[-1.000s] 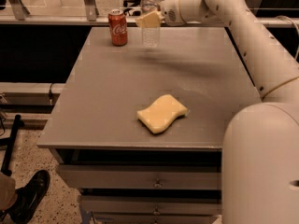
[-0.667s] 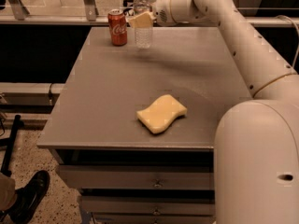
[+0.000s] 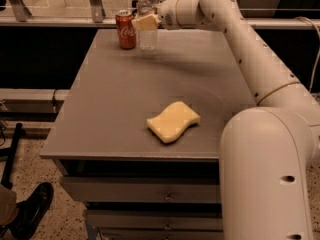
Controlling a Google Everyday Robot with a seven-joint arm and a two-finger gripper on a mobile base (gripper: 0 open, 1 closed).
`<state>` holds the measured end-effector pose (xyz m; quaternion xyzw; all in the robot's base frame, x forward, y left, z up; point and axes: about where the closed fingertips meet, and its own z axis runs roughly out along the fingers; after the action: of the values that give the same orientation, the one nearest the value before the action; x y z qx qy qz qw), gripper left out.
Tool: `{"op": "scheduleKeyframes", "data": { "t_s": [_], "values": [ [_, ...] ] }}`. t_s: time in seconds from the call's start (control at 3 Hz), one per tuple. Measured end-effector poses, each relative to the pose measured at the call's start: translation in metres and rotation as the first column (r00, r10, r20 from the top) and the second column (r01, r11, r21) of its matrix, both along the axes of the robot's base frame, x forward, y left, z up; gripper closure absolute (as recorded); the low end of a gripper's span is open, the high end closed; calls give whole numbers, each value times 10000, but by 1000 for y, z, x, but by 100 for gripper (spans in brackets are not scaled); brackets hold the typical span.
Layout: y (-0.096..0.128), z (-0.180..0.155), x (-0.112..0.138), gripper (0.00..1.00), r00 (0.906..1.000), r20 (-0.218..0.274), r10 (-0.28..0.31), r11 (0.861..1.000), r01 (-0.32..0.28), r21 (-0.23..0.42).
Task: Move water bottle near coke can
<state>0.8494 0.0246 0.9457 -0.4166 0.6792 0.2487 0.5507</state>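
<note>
The clear water bottle [image 3: 147,38] with a white cap stands upright at the far end of the grey table [image 3: 115,99], its base at or just above the surface. The red coke can [image 3: 126,29] stands just left of it, a small gap apart. My gripper [image 3: 145,22] reaches in from the right on the white arm and is opening around the bottle's middle; its pale fingers [image 3: 145,22] cover the label band.
A yellow sponge [image 3: 173,121] lies near the table's front centre-right. My arm's large white base [image 3: 265,174] fills the right foreground. Drawers [image 3: 150,196] sit under the table. A person's shoe [image 3: 31,209] is on the floor at lower left.
My gripper has carried the water bottle leftward, from well right of the coke can to right beside it.
</note>
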Motion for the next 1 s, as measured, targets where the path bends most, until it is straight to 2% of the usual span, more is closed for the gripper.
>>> {"op": "scheduleKeyframes", "data": {
  "t_s": [0.33,1.0],
  "values": [
    [11,-8,9,51,9998,132,122,9999,-121,-2],
    [21,-21,15,5,9996,-43,293,9994,-294,-202]
  ]
}}
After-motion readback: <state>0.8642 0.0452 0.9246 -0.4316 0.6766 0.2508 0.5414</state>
